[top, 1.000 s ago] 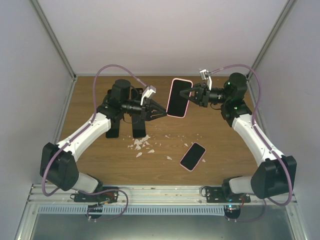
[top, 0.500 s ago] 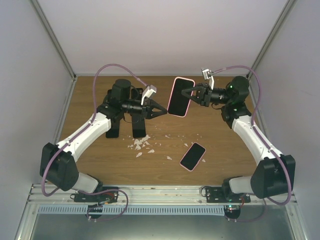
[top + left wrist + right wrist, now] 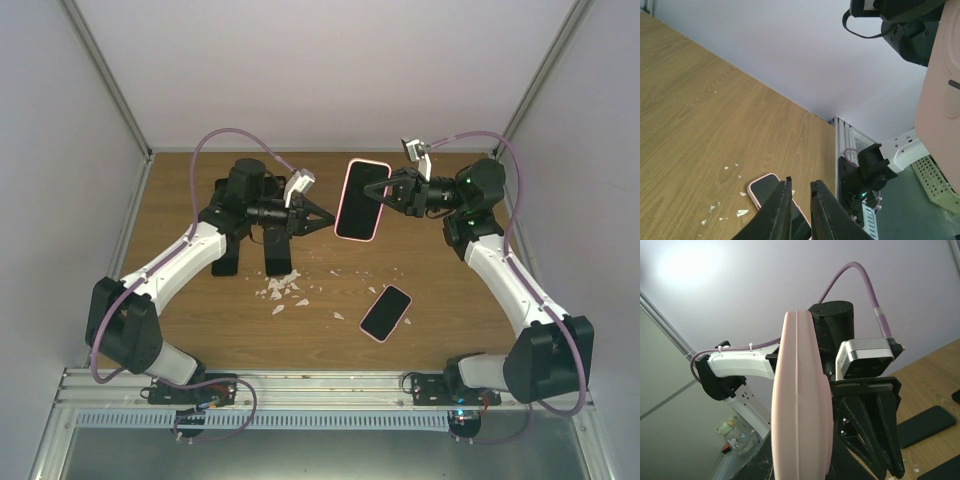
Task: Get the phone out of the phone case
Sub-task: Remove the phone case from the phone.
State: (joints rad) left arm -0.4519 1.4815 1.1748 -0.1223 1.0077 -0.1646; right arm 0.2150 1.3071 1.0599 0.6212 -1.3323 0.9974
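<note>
Wooden table (image 3: 225, 315) lies below your arms. Your right gripper (image 3: 385, 193) is clamped on the edge of the pink-cased phone (image 3: 362, 200), held aloft. Your left gripper (image 3: 322, 221), slightly open and empty, is just beside it.

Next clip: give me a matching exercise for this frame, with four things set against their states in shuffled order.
Things:
1. left gripper
2. right gripper
3. raised phone
4. scraps

States:
a. white, strewn on the table
b. shut on the raised phone
c. slightly open, holding nothing
d. pink-cased, up off the table

Pairs: 1-c, 2-b, 3-d, 4-a
</note>
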